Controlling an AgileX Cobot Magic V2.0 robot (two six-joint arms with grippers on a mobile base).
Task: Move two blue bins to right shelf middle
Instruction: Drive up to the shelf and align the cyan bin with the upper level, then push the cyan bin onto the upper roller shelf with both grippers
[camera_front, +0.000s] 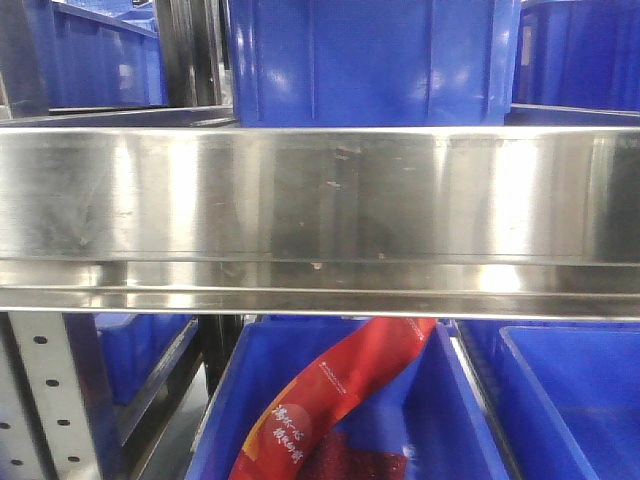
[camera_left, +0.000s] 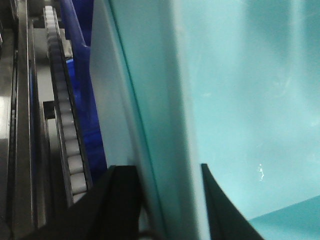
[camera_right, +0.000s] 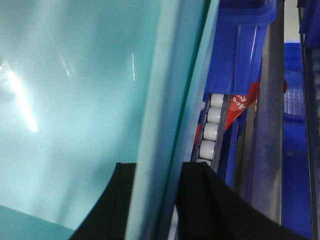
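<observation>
Stainless-steel shelving fills the front view, its broad brushed steel beam (camera_front: 320, 200) crossing the frame with a glossy blue plastic bin (camera_front: 370, 60) standing on the level above and another blue bin holding a red printed packet (camera_front: 330, 400) below. On the left, the left gripper (camera_left: 167, 200) has its black fingers astride a pale teal-looking bin wall (camera_left: 150, 125), apparently clamped on it beside a roller track (camera_left: 65, 115). On the right, the right gripper (camera_right: 155, 200) pinches the opposite wall (camera_right: 170, 100) likewise; the bin looks rigid, smooth and somewhat slippery, best held at the rim on both sides.

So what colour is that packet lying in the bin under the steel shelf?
The packet is red with white lettering, clearest in the exterior front-facing view.
</observation>
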